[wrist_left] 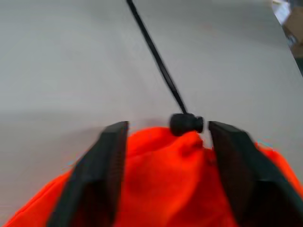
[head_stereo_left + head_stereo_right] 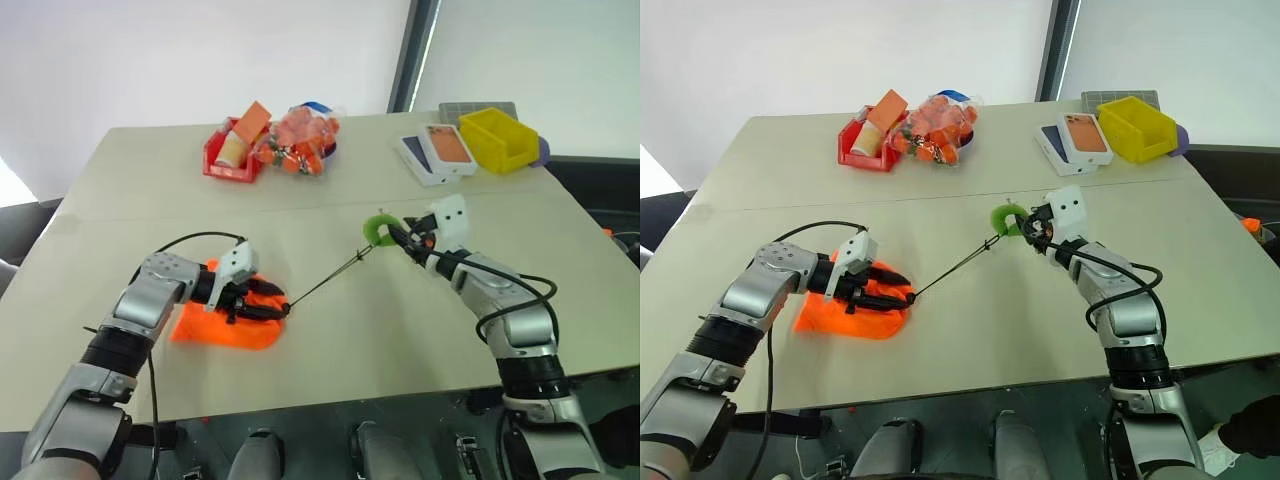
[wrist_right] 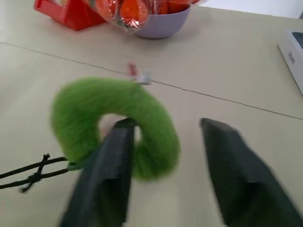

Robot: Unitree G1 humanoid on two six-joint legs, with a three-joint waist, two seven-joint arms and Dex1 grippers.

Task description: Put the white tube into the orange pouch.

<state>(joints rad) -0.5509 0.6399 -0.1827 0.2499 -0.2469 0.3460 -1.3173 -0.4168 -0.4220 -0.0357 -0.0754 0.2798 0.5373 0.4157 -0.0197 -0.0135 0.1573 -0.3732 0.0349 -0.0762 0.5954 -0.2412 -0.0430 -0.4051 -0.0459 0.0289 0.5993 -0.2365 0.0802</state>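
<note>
The orange pouch (image 2: 228,322) is soft, crumpled fabric and lies near the front left corner of the surface (image 2: 350,330). The left tool (image 1: 163,142) rests over it with fingers apart, one on each side of the gathered mouth and its black cord stopper (image 1: 186,124). A thin black cord (image 2: 325,283) runs from there to a fuzzy green ring (image 3: 118,123) at the middle. The right tool (image 3: 165,156) is spread open, one finger through the ring. At the far edge stand a red bin (image 2: 228,160) and a yellow bin (image 2: 497,138).
</note>
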